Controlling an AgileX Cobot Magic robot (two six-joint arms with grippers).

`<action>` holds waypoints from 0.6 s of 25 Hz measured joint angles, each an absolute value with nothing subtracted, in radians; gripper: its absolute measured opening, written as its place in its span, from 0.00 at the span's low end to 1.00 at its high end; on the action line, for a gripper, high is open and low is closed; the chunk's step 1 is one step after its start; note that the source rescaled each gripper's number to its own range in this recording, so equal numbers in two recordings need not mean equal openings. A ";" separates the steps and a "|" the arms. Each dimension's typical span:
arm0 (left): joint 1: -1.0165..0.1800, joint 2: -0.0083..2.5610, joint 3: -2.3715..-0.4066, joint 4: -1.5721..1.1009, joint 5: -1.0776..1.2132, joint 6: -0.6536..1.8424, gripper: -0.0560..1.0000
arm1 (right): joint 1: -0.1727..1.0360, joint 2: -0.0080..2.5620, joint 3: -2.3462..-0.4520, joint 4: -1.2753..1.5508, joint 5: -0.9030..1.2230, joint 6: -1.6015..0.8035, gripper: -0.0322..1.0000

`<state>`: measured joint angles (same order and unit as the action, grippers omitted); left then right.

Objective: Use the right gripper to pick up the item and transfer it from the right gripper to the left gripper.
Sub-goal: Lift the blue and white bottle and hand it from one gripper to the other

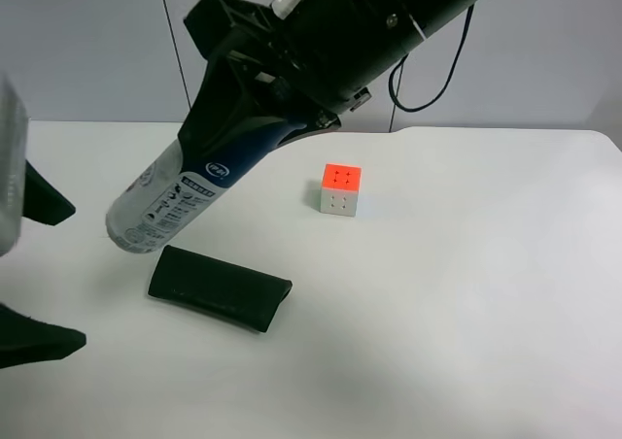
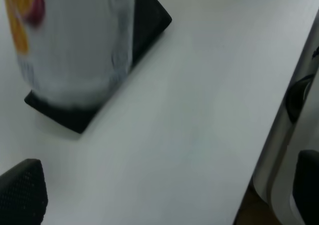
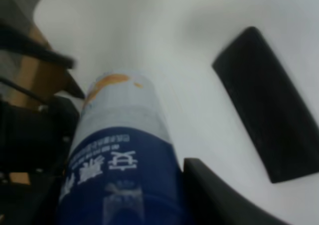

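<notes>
My right gripper (image 1: 248,104), on the thick black arm coming from the top of the exterior high view, is shut on the item (image 1: 180,194), a white bottle with a blue label. It holds the bottle tilted in the air, base down toward the view's left; the cap end is hidden in the claw. In the right wrist view the bottle (image 3: 119,150) fills the middle beside one finger (image 3: 214,195). My left gripper (image 1: 78,274) is open at the exterior high view's left edge, apart from the bottle's base. The left wrist view shows the bottle's base (image 2: 75,41) close ahead and two fingertips (image 2: 20,195).
A flat dark case (image 1: 219,288) lies on the white table below the bottle; it also shows in the right wrist view (image 3: 269,130) and the left wrist view (image 2: 152,18). An orange-and-white puzzle cube (image 1: 340,188) stands mid-table. The table edge (image 2: 279,135) runs past the left gripper.
</notes>
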<state>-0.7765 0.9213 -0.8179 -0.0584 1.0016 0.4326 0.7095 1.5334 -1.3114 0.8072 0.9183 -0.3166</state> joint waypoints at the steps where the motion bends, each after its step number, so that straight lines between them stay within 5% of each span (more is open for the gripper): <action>1: -0.777 0.936 -0.828 -0.058 0.992 0.433 1.00 | 0.712 1.533 -1.311 0.824 0.918 -0.319 0.04; 15: -0.777 1.087 -0.904 -0.059 0.823 0.473 1.00 | 0.713 1.533 -1.311 0.891 0.924 -0.340 0.04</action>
